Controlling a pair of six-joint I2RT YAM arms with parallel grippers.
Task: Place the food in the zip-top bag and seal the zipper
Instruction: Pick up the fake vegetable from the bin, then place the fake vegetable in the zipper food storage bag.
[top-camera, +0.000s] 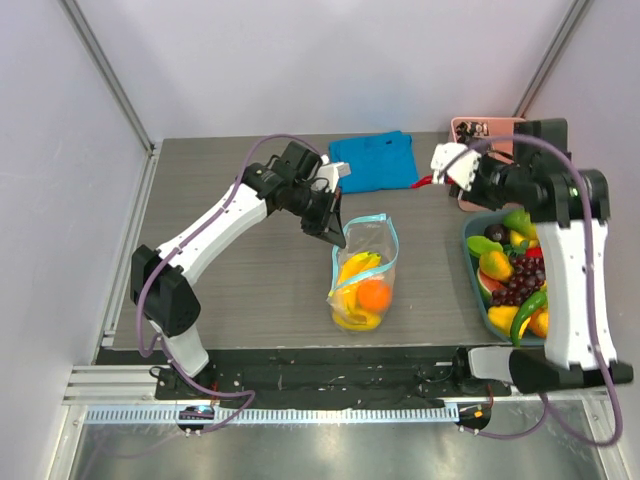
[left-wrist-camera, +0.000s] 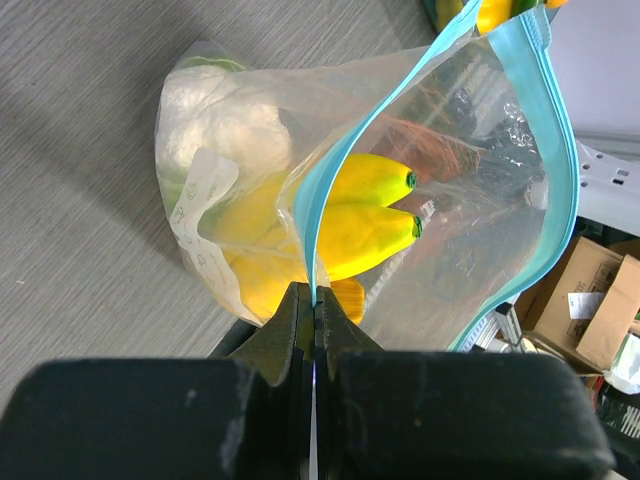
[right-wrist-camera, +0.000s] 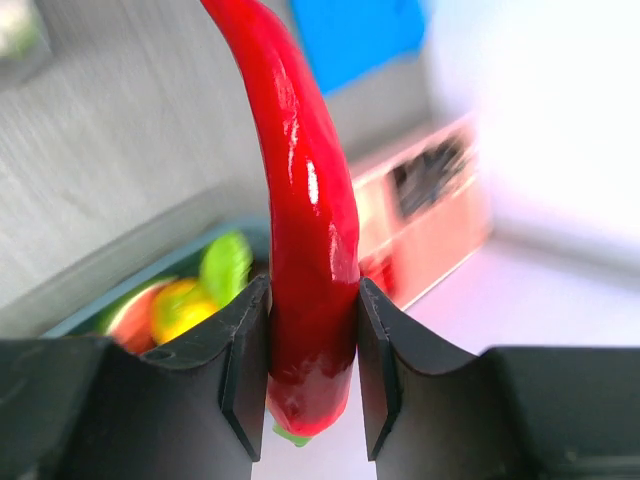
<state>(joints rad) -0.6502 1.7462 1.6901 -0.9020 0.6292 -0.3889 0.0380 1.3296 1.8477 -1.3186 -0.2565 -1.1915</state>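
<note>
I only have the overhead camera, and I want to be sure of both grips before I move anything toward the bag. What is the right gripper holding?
Observer: The right wrist camera shows the right gripper shut on a red chili pepper, clamped near its green stem end.
Operator: Is the left gripper really on the bag, or just beside it?
Observer: The left wrist camera shows it pinched shut on the light-blue zipper strip, at one end of the open mouth.
Operator: Is anything inside besides the bananas and the orange?
Observer: Yes, a white cauliflower sits at the closed end, near the white label.
</note>
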